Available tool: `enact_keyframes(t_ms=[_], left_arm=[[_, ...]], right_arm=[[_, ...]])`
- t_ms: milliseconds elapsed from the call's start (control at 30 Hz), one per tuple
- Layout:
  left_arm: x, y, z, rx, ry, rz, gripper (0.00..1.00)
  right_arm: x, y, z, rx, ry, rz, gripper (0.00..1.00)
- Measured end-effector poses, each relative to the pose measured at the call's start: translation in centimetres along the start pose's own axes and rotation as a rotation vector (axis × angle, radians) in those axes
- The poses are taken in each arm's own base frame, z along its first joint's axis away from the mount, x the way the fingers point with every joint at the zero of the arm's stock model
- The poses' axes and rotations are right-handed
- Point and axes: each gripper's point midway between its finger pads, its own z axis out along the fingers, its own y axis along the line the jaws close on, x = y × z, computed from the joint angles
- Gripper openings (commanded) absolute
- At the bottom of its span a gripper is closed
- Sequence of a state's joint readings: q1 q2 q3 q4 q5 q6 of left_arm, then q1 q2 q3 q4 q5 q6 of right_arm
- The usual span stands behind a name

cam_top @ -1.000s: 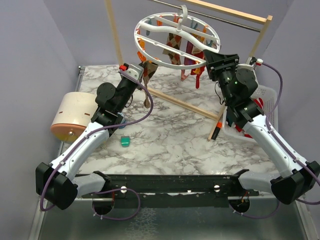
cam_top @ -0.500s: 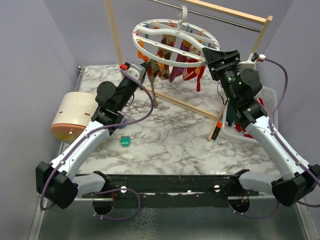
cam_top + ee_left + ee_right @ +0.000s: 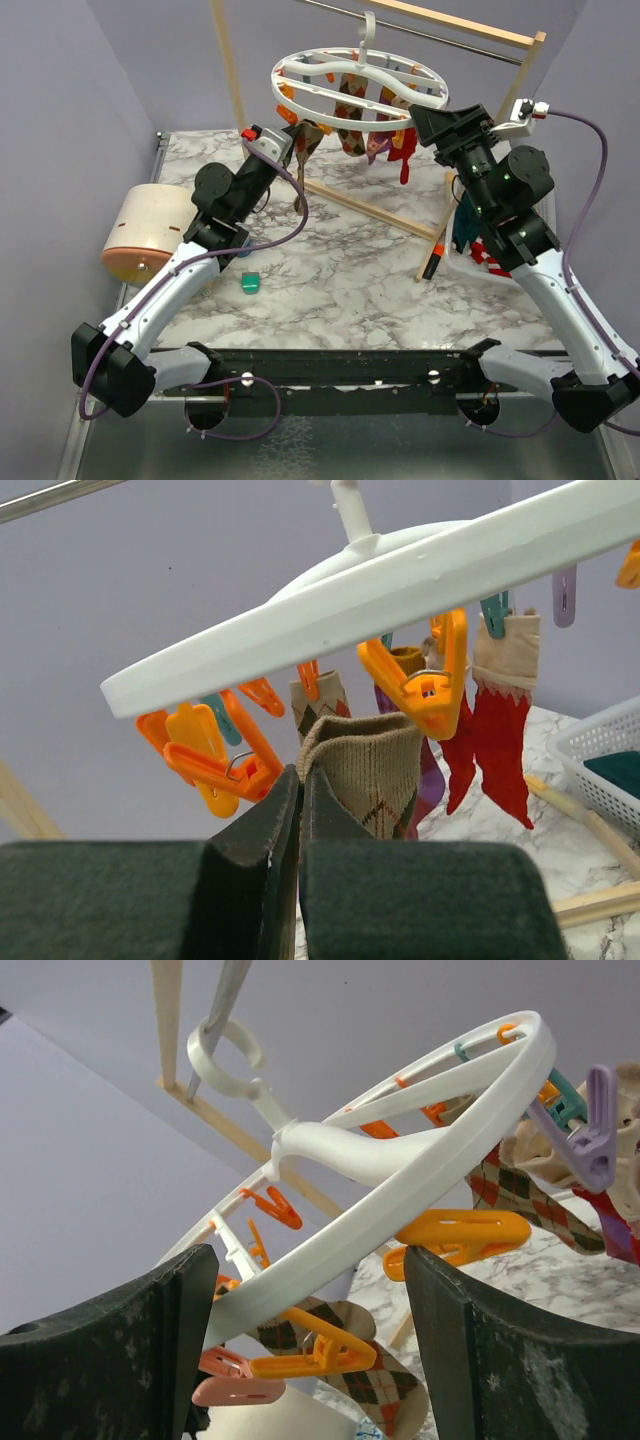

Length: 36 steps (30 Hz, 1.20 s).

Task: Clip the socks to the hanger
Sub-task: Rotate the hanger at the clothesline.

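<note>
White plastic dominates the overhead view: the round hanger (image 3: 292, 68) hangs by its hook from a wooden rack (image 3: 372, 207) over the marble bench (image 3: 340, 270), with several socks (image 3: 362, 140) already pegged beneath it. The left jaws are pinched on a brown patterned sock (image 3: 305, 138) just under the ring's left edge. The right jaws stand wide at its right edge. A teal clip (image 3: 250, 283) lies loose on the bench.

From the left wrist, the jaws are clamped on the brown sock's cuff, which is raised just beside an orange clip (image 3: 428, 685) below the hanger's rim. Red socks (image 3: 497, 740) with tan cuffs dangle behind.

From the right wrist, the jaws gape either side of the rim, apparently not gripping it, though the angle leaves contact unsure.
</note>
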<state>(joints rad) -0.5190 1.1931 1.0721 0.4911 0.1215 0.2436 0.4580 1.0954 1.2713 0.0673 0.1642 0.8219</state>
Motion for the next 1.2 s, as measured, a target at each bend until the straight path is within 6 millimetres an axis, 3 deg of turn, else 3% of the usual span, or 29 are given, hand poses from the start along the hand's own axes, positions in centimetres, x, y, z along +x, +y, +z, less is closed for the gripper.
enact_keyframes(t_ms=[300,633,933,1200], left_arm=[[0.5,-1.0,-0.1,0.023,0.012,-0.009,0.00],[0.5,-3.6,0.1,0.083,0.017,-0.017,0.00],[0.8,-5.1,0.3,0.116,0.023,-0.017,0.00],[1.7,-5.7,0.5,0.124,0.045,0.003,0.00]], right_arm=[[-0.9,1.5,-3.2,-0.089,0.039,-0.252,0.81],[0.9,3.4,-6.4,-0.284,0.177,-0.525,0.76],[2.1,3.0,-6.4,-0.308,0.285,-0.648,0.72],[4.5,3.0,-5.5,-0.331,0.385,-0.695,0.72]])
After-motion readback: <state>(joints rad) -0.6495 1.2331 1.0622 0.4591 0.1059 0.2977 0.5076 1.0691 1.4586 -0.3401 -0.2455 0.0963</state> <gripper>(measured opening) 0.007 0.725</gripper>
